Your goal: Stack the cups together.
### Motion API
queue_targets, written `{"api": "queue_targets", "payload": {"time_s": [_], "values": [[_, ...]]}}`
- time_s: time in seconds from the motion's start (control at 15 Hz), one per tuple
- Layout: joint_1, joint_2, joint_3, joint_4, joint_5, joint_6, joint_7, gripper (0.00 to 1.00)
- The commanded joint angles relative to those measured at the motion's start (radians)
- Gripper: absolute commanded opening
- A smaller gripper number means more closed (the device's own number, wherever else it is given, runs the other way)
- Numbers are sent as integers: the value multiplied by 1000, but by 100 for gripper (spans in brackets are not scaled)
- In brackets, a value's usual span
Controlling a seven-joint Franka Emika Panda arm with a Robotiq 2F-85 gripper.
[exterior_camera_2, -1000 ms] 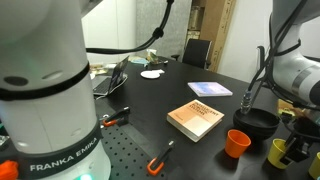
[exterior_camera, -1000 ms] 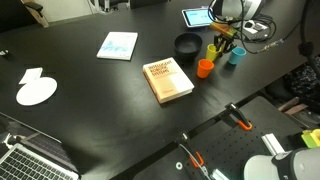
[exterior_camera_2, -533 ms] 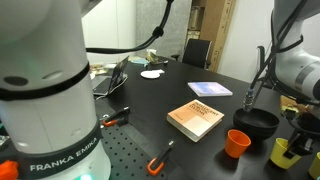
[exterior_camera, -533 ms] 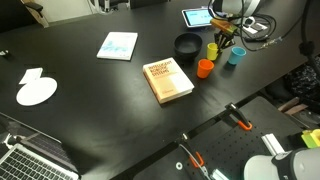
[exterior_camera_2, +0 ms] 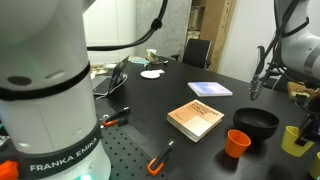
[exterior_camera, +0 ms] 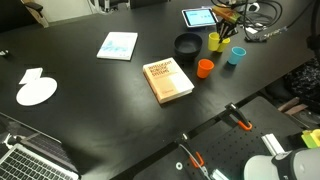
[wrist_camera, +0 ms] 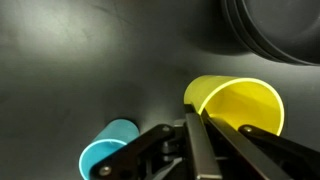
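Note:
My gripper [exterior_camera: 220, 32] is shut on the rim of a yellow cup [exterior_camera: 214, 41] and holds it just above the black table, next to the black bowl [exterior_camera: 187, 45]. In the wrist view the fingers [wrist_camera: 195, 120] pinch the yellow cup's [wrist_camera: 240, 105] near wall. The teal cup [exterior_camera: 236, 56] stands to one side and also shows in the wrist view [wrist_camera: 108, 158]. The orange cup [exterior_camera: 205, 68] stands near the book and shows in both exterior views [exterior_camera_2: 238, 143]. I can make out a second yellow cup. The held cup [exterior_camera_2: 294, 140] sits at the frame edge.
A tan book [exterior_camera: 169, 80] lies mid-table, also seen in an exterior view [exterior_camera_2: 197, 118]. A light blue booklet [exterior_camera: 118, 45], a white sheet [exterior_camera: 37, 90], a tablet [exterior_camera: 197, 16] and a laptop [exterior_camera: 30, 160] are around. The bowl [exterior_camera_2: 260, 122] shows beside the orange cup.
The gripper has risen from the table with the yellow cup in it, moving up and slightly away from the teal and orange cups. The other cups have not moved.

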Motion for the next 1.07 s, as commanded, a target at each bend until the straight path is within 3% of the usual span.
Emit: {"api": "queue_targets", "payload": {"time_s": [0.0, 0.4, 1.0], "values": [[50, -149, -45, -84, -58, -71, 9, 3], [77, -394, -19, -257, -69, -150, -68, 3], [72, -557, -11, -548, -35, 6, -235, 5]]}}
